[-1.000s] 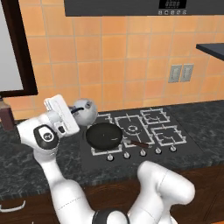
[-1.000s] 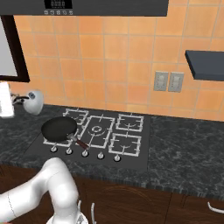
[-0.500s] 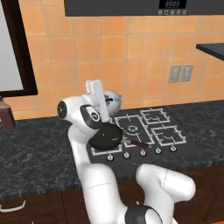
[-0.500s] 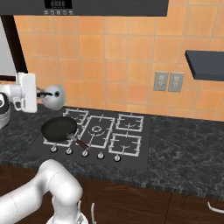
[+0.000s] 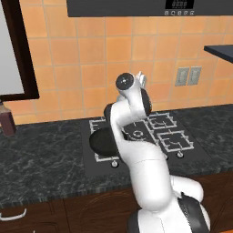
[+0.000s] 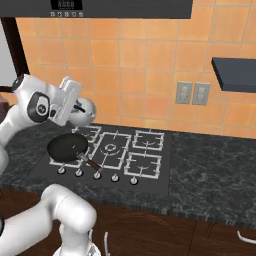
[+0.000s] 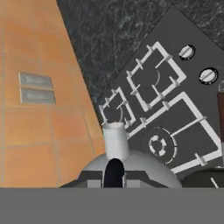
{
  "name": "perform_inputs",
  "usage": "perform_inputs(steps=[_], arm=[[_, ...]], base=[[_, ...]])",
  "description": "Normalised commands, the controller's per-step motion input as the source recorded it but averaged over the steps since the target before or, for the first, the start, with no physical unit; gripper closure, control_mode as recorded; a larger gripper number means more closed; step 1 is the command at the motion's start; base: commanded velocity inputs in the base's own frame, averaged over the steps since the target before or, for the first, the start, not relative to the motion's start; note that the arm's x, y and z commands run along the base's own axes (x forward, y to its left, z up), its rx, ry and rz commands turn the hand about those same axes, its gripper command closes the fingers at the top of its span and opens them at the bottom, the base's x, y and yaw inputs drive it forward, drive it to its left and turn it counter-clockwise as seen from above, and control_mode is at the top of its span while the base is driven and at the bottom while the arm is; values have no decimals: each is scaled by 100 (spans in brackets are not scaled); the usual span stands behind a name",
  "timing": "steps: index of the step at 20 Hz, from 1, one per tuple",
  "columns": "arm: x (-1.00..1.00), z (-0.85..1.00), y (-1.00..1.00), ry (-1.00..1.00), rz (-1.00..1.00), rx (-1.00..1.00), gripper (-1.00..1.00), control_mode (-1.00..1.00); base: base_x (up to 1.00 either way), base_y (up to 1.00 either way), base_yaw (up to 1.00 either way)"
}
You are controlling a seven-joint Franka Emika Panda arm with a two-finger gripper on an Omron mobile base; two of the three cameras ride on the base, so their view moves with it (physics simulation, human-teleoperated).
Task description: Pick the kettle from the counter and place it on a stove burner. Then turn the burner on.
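The gripper [image 6: 76, 106], fingers pinching its handle, holds the kettle [image 6: 84, 110] in the air above the cooktop's [image 6: 150, 159] far left corner, beyond the frying pan [image 6: 67, 147].

My arm [image 5: 136, 150] was glossy white all over, built of thick rounded links with dark grey joint bands between them. A round dark cap with a pale ring sat on one joint [image 6: 39, 106], and my hand [image 6: 65, 101] was a boxy white block.

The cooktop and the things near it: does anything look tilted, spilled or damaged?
Nothing looks spilled or broken. The kettle hangs above the cooktop, carried by the gripper, not on any burner. The frying pan sits flat on its grate.
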Motion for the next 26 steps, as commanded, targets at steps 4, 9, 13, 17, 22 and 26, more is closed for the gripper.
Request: perform_inputs(steps=[4,9,13,17,22,26], arm=[[23,-1,-100,10,-7,15,100,-100],[7,-22,-100,12,-7,11,100,-100],[9,-36,-100,16,-6,5,100,-100],[11,-48,-100,18,-5,2,100,-100],[17,-52,-100,20,-5,1,100,-100],[46,-64,-86,17,-4,0,100,-100]], base=[[0,0,0],[0,0,0],[0,0,0],[0,0,0],[0,0,0],[0,0,0]])
